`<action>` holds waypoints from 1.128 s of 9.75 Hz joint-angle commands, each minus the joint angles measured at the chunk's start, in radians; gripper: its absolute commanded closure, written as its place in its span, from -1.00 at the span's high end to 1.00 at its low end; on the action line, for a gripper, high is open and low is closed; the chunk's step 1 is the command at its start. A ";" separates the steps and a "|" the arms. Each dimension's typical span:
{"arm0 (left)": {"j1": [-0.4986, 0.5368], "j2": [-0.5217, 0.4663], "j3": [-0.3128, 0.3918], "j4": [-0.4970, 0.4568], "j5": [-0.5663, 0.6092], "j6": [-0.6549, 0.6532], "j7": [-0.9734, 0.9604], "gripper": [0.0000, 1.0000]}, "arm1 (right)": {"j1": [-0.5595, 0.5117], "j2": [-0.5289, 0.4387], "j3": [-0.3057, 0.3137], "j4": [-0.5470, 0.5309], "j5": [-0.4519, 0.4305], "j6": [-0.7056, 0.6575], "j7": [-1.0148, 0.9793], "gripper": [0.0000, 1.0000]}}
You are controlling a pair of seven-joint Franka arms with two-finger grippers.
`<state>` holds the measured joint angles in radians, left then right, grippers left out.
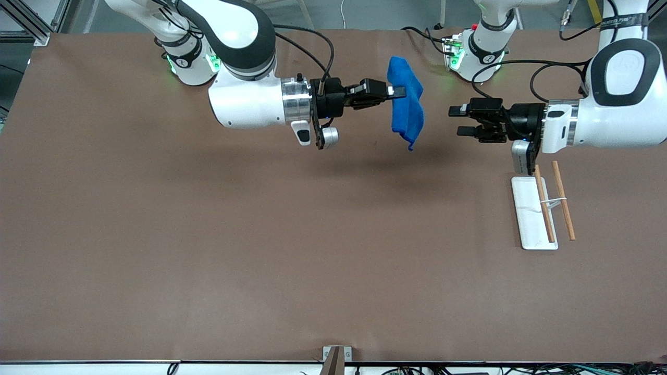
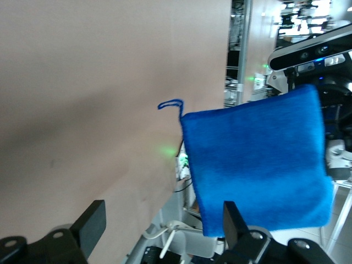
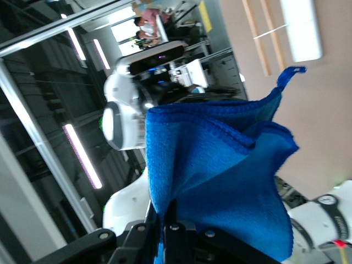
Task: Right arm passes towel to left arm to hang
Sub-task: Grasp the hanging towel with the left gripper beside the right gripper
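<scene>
Front view shows one towel point(image 1: 406, 100) hanging from the right gripper point(image 1: 397, 92), jaws clamped on it above the counter point(image 1: 208, 234). At its 3 o'clock, the left gripper point(image 1: 457, 121) has its jaws apart, holding nothing; two wooden sticks point(image 1: 563, 200) lie by one white tray point(image 1: 531, 219).

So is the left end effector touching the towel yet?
Apart. The front view shows bare table between the left end effector, fingers spread, and the towel, which hangs from the shut right end effector.
</scene>
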<state>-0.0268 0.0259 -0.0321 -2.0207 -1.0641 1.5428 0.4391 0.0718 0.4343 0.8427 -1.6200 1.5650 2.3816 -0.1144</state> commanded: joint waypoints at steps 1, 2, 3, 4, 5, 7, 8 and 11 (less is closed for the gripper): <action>0.001 -0.012 0.001 -0.098 -0.089 0.010 0.110 0.76 | 0.025 0.040 0.013 0.028 0.152 0.005 -0.167 -0.98; 0.001 -0.017 0.001 -0.125 -0.109 0.008 0.137 0.75 | 0.031 0.053 0.012 0.029 0.171 0.007 -0.189 -0.98; 0.001 -0.026 0.001 -0.153 -0.141 0.008 0.170 0.74 | 0.033 0.066 0.012 0.037 0.171 0.008 -0.188 -0.98; 0.002 -0.034 0.001 -0.188 -0.177 0.005 0.200 0.74 | 0.046 0.073 0.012 0.052 0.173 0.011 -0.188 -0.98; 0.002 -0.037 0.003 -0.206 -0.215 0.005 0.202 0.72 | 0.049 0.083 0.012 0.061 0.173 0.027 -0.189 -0.98; 0.001 -0.038 0.001 -0.220 -0.247 0.005 0.204 0.71 | 0.060 0.092 0.012 0.075 0.171 0.037 -0.189 -0.98; 0.001 -0.035 0.001 -0.220 -0.255 0.003 0.204 0.71 | 0.063 0.093 0.012 0.075 0.171 0.037 -0.189 -0.98; 0.001 -0.027 0.001 -0.225 -0.356 0.003 0.204 0.70 | 0.072 0.095 0.012 0.077 0.171 0.080 -0.186 -0.97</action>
<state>-0.0264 -0.0050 -0.0320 -2.2046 -1.3837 1.5381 0.6100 0.1335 0.5104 0.8438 -1.5655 1.7110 2.4302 -0.2773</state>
